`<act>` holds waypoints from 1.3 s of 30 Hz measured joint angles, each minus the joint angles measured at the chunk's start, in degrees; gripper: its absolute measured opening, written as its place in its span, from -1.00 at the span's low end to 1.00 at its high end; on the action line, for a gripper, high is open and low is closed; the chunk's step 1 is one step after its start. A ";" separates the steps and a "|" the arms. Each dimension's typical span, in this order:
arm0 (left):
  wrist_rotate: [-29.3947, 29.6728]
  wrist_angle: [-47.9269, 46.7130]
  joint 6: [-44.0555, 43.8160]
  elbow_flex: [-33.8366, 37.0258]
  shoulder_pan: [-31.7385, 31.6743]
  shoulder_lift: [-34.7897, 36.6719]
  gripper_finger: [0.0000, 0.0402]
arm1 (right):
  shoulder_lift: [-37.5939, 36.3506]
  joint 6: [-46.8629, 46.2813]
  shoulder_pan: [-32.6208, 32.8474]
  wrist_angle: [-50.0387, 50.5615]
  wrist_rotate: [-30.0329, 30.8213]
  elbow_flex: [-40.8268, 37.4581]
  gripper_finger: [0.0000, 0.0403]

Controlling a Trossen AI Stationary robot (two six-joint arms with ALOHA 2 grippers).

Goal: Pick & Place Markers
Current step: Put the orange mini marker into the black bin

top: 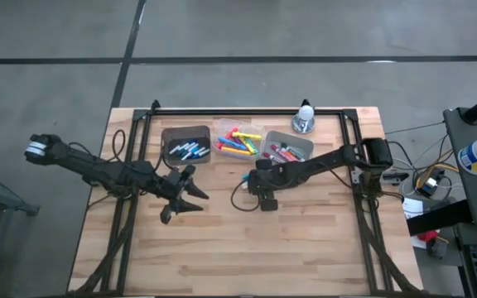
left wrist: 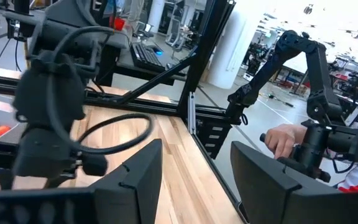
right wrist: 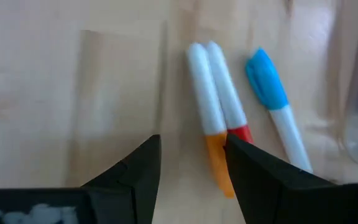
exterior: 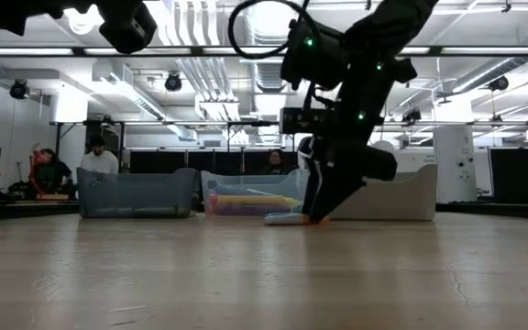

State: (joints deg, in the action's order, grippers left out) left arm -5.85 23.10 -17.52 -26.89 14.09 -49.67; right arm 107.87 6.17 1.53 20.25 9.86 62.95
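The right gripper [top: 265,197] is down at the counter [top: 247,248], just in front of the middle bin [top: 237,140], with its fingers parted and nothing between them. In the right wrist view three markers lie on the wood close ahead of those fingers: an orange-capped marker [right wrist: 207,124] and a red-capped marker [right wrist: 227,99] lying side by side and touching along their white bodies, and a blue-capped marker [right wrist: 275,106] just beside them, apart from the pair. The orange cap reaches into the gap between the fingers, while the red cap sits against one fingertip [right wrist: 241,152] — whether it touches cannot be told. From the low view the same gripper [exterior: 324,213] points steeply down onto the counter, a pale marker [exterior: 282,218] lying flat at its tip. Three bins stand in a row toward the back: the left bin [top: 186,142] holds blue-capped markers, the middle one neon yellow and pink ones, the right bin [top: 288,149] red-capped ones. The left gripper [top: 190,192] waits above the counter, well to the left of the right one, open and empty — its dark fingers [left wrist: 138,171] stand wide apart in the left wrist view.
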 joint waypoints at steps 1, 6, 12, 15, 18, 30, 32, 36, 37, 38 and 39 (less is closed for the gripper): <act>0.00 0.06 0.00 0.00 0.00 -0.02 -0.09 | 0.00 -0.01 -0.33 -0.47 0.04 -0.37 -0.15; -0.01 0.05 0.00 0.00 0.00 -0.03 -0.09 | -0.02 -0.94 -1.22 -1.90 -0.98 -1.76 -0.15; -0.02 0.06 0.11 0.00 0.00 -0.03 -0.09 | -0.04 -1.82 -1.50 -2.36 -3.64 -2.14 -0.16; -0.02 0.06 0.09 0.00 0.00 -0.03 -0.09 | -0.04 -2.34 -1.50 -2.26 -4.16 -2.01 -0.23; -0.02 0.06 0.11 0.00 0.00 -0.03 -0.09 | -0.04 -2.50 -1.49 -2.26 -4.57 -1.96 -0.35; -0.02 0.06 -0.14 0.02 0.00 -0.04 -0.09 | -0.07 -5.42 -0.97 -2.74 -5.63 -2.42 -0.85; -0.04 0.04 -0.42 0.02 0.00 -0.03 -0.09 | -0.07 -5.38 -0.43 -2.77 -5.63 -2.42 -0.86; -0.04 0.01 -0.57 0.02 0.00 -0.04 -0.09 | -0.04 -5.49 1.06 -2.46 -6.03 -1.91 -0.86; -0.04 0.01 -0.53 0.02 0.00 -0.05 -0.09 | -0.02 -5.55 1.43 -2.14 -6.28 -1.52 -0.86; -0.04 0.00 -0.37 0.02 0.00 -0.05 -0.09 | 0.02 -5.55 1.81 -1.83 -6.47 -1.17 -0.86; -0.04 -0.13 -0.28 0.01 0.00 -0.04 -0.09 | 0.11 -5.55 2.26 -1.37 -6.49 -0.67 -0.86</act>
State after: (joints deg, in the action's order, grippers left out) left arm -5.89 22.97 -17.80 -26.88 14.09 -49.71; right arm 107.98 0.62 3.79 18.88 3.38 62.29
